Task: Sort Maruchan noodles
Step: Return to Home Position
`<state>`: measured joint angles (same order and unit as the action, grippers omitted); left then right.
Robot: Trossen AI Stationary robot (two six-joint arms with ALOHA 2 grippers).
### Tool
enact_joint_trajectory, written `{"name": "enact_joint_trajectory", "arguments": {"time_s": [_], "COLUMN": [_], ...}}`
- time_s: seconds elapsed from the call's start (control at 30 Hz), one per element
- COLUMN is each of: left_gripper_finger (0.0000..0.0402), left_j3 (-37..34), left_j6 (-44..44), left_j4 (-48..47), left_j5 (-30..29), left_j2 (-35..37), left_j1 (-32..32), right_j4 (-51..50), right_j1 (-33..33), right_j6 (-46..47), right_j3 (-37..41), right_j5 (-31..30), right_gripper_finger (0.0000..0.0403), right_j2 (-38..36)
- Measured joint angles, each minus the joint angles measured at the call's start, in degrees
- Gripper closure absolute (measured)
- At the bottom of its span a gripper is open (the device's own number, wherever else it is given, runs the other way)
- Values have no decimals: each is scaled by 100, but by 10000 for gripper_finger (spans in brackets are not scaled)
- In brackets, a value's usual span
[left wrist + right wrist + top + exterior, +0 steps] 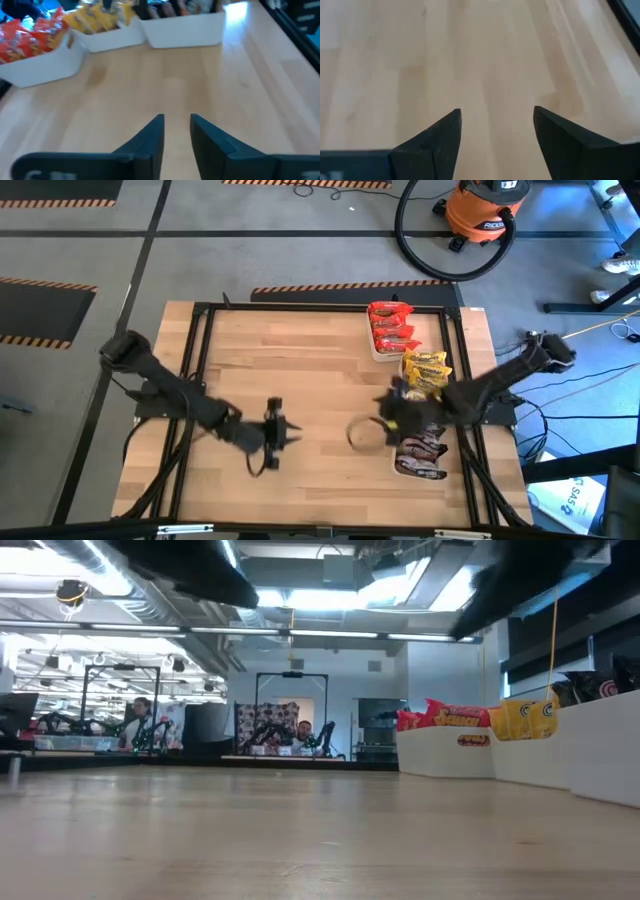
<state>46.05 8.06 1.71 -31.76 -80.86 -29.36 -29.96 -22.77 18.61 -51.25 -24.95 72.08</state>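
Note:
The Maruchan noodles lie in three white trays along the table's right edge. Red packets (391,328) fill the far tray, yellow packets (427,370) the middle one, and dark brown packets (421,450) the near one. The left wrist view shows the same red (30,35) and yellow (100,17) packets. My left gripper (287,431) hovers over bare wood at the table's middle, nearly closed and empty (177,122). My right gripper (380,420) is just left of the brown tray, half open and empty above bare wood (497,117).
The three white trays (445,755) stand side by side by the right edge. Bare wood (300,360) spreads over the table's left and middle. A black frame (205,310) borders the table. An orange vacuum (485,210) stands on the floor beyond the far edge. People sit far off in the room (140,720).

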Motion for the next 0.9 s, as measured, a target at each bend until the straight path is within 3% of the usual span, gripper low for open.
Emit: {"name": "enact_joint_trajectory", "arguments": {"time_s": [0.07, 0.17, 0.27, 0.33, 0.47, 0.6, 0.73, 0.9], "left_gripper_finger": [329, 357, 387, 397, 395, 400, 399, 398], "left_j3": [-155, -530, -1050, -1408, -1966, -2386, -2885, -3396], "left_j6": [-237, -553, -817, -865, -1010, -1148, -1183, -972], "left_j4": [2, 124, 579, 1090, 1733, 2107, 2775, 2890], "left_j5": [407, 1024, 1698, 2219, 3103, 3817, 4485, 4350], "left_j2": [294, 759, 1214, 1529, 2096, 2577, 2986, 3645], "left_j1": [389, 1010, 1635, 2012, 2716, 3356, 3900, 4366], "right_j4": [691, 1948, 2821, 3234, 3355, 3133, 3035, 2641], "right_j1": [658, 1574, 2346, 2710, 3114, 3295, 3487, 3846], "right_j6": [-681, -1523, -1764, -1661, -1297, -1716, -2087, -2186], "right_j3": [250, 621, 988, 1189, 1322, 1323, 1321, 1350], "right_j5": [668, 2139, 3343, 3763, 3791, 3728, 3753, 3757], "right_gripper_finger": [178, 178, 178, 178, 178, 201, 274, 381], "right_j2": [-75, -262, -467, -594, -725, -911, -1258, -1751]}}
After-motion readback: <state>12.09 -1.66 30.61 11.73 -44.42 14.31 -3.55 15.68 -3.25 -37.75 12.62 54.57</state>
